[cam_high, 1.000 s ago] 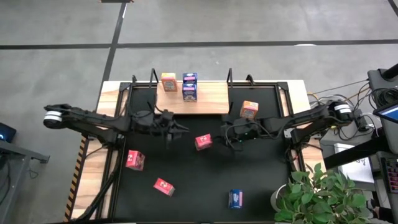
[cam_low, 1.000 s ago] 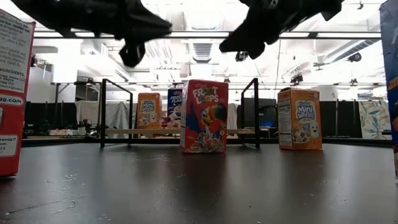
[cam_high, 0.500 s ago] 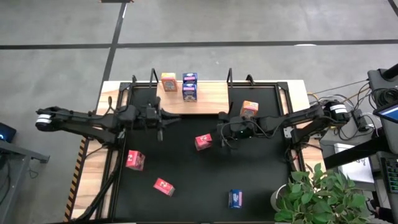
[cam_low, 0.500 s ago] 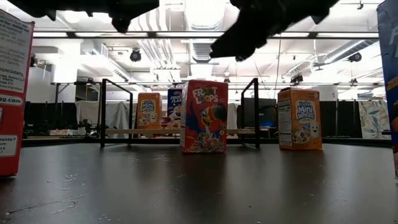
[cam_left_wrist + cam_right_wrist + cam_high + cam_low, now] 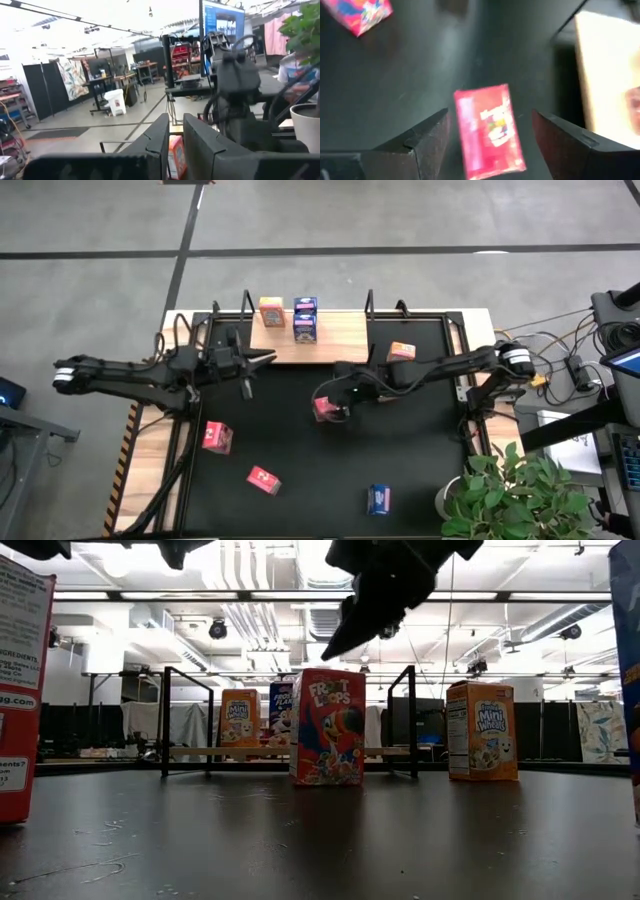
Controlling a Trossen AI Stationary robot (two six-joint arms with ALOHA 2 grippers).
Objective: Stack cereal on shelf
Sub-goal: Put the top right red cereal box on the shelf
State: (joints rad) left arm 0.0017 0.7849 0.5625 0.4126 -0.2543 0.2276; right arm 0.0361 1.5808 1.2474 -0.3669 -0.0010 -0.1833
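shelf: orange box, blue box | right fingers spread over red box | left fingers nearly closed, empty

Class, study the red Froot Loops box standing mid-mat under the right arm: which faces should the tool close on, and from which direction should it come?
Grip the Froot Loops box across its broad front and back faces, coming straight down from above. It stands upright and apart from other boxes, so its top is free. The right tool is open above it, its fingers either side of the box, roughly lined up for this, I judge.
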